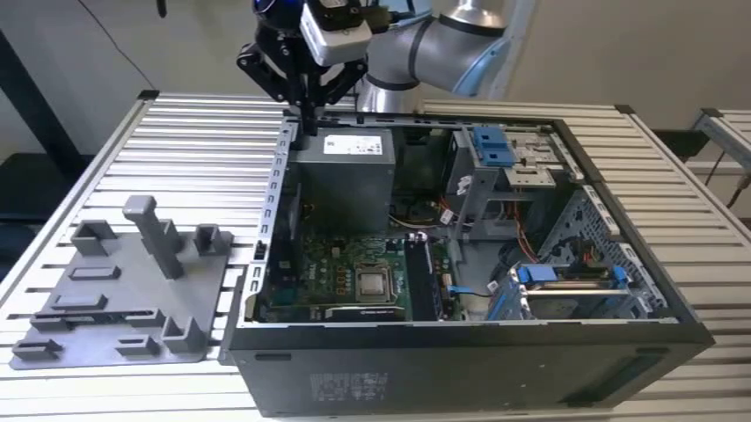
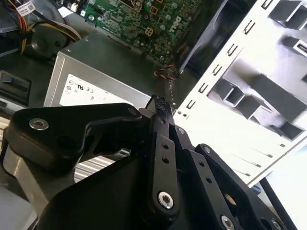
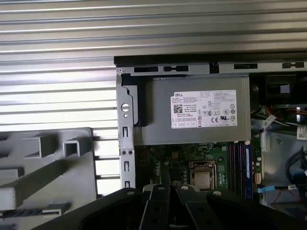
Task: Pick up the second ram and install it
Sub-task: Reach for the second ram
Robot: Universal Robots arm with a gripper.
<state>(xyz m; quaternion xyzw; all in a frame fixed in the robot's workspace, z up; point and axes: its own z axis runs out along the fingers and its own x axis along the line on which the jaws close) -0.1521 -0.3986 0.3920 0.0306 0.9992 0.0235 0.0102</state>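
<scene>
Above the open computer case's [image 1: 470,369] rim, at the corner farthest from the exterior camera, the gripper [image 1: 308,119] is held with its fingers pressed together to one point. Nothing is seen between them. The tip is poised beside the power supply [image 1: 350,176], near its labelled end. Bare slatted table [image 1: 188,132] is left open to the exterior view's left of that rim, and the case interior lies uncovered beneath.

The second ram [image 1: 100,313] is taken to be the dark narrow strip seated on edge in a holder of the grey tray [image 1: 129,290]. It is well apart from the gripper, at the exterior view's left of the case. Its chips and label cannot be made out.

In the first wrist view the strip is cut off by the picture's edge, and part of the motherboard [image 3: 163,155] is covered by the gripper's black links. The memory slots [image 3: 238,165] are seen beside the processor socket [image 3: 201,175]; a stick already stands there. In the second wrist view the closed fingertips [image 2: 160,103] are shown close up.
</scene>
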